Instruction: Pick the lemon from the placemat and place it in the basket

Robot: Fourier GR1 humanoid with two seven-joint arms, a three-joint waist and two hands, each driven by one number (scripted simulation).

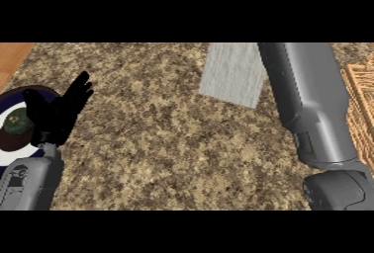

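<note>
The lemon does not show in the head view. The grey placemat lies at the top of the speckled surface, its right edge covered by the right forearm. The right robot hand lies beyond the frame, so its state cannot be told. The wicker basket stands at the right edge. The left robot hand rests open, fingers straight and holding nothing, over a blue-rimmed plate bearing a green item.
</note>
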